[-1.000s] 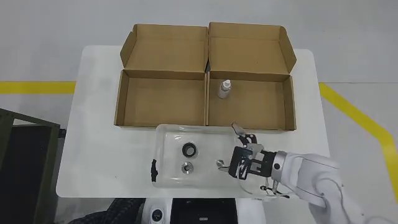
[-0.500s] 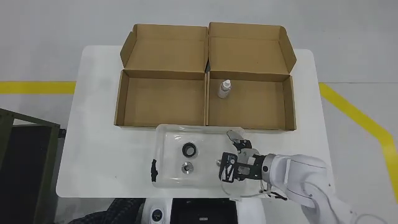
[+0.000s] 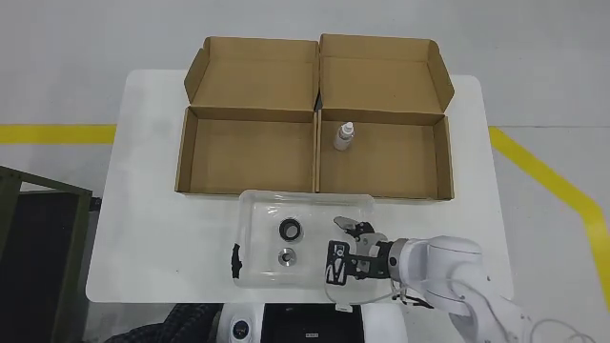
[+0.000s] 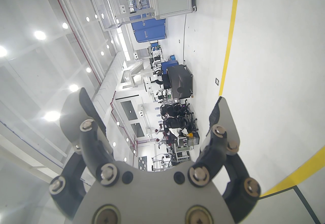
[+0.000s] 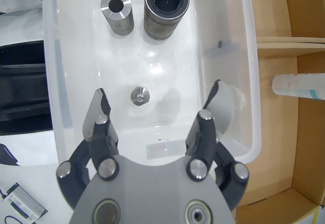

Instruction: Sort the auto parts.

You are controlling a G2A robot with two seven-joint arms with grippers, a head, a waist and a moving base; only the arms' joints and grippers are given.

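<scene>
Bottle [image 3: 344,136] in right box [image 3: 405,162], done; big cylinder [image 5: 166,9], small cylinder [image 5: 117,13], stud [image 5: 140,96] left in tub [image 5: 250,57]; right gripper [image 5: 158,94] wide open over stud.

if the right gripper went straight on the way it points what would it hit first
Most likely the small metal part on the floor of the clear bin, just ahead of the open right gripper and between its finger lines. Depth is unclear, so the floor could come first.
</scene>
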